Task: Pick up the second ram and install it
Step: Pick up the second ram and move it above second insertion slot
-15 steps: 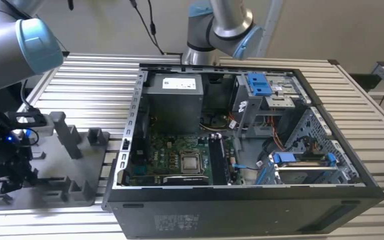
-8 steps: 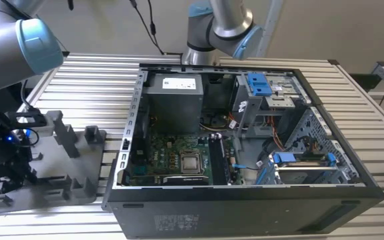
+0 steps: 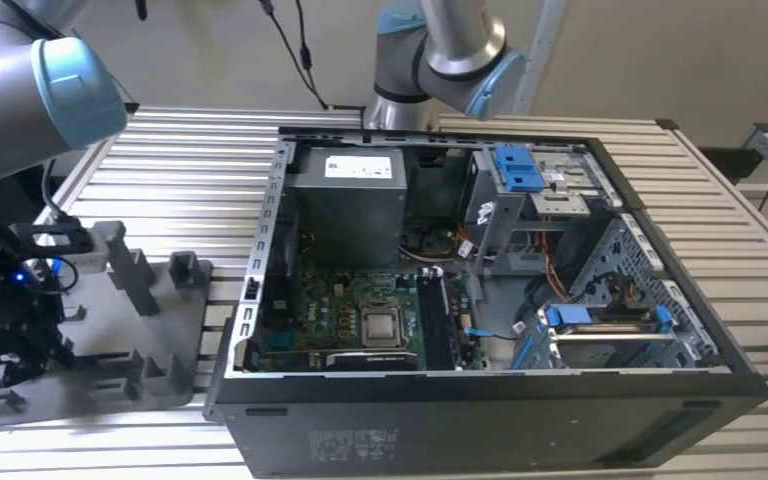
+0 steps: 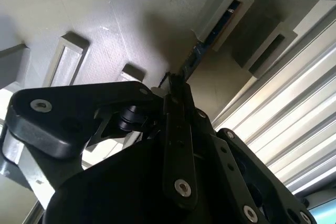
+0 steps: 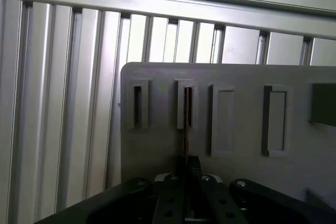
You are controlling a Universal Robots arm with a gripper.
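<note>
Spanning the whole scene, a table [image 3: 197, 150] of ribbed, matt aluminium slats is carrying everything else. In the exterior view, a black sheet-metal computer case [image 3: 491, 420] is lying open on it, exposing a green motherboard [image 3: 344, 310] with long black memory slots [image 3: 435, 315] and blue plastic drive clips.

At the exterior view's left, the grey, tubular robot arm [image 3: 24, 80] with rounded blue joint caps is reaching down over a flat, matt grey plastic tray [image 3: 157, 330]. The tray is lying just beside the case and is studded with blocky upright posts. In both wrist views the tray [image 5: 241, 182] is showing a finely grained surface and a row of raised, rectangular framed pockets.

The black gripper [image 5: 188, 161], built of flat bolted links, is hanging over one narrow pocket [image 5: 180, 106]. Its slim fingers are pressing together on the second ram [image 5: 187, 129], clamping one end. The second ram [image 4: 195, 56] is appearing edge-on as a thin, dark, straight strip. It is running from the gripper [image 4: 176, 85] into the pocket [image 4: 223, 3], where its far end is sitting.
</note>
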